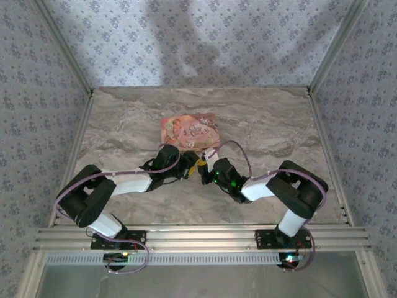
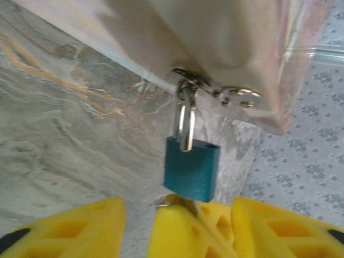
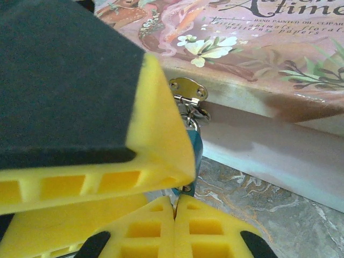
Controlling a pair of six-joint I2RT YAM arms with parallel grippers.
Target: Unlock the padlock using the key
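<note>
The left fingers (image 2: 64, 228) stand apart, flanking the padlock (image 2: 192, 169); the right fingers (image 3: 145, 231) are pinched together, seemingly on the key (image 3: 185, 189). Unsteadied, the hanging padlock could swing, twisting the key loose.

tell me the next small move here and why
Probably open the right claw to let go of the key. That claw is shut right under the padlock, with the key seemingly in its base. The shackle looks popped open and is hooked through the hasp of the box. The left claw is open and gripping nothing, so let go gently.
</note>
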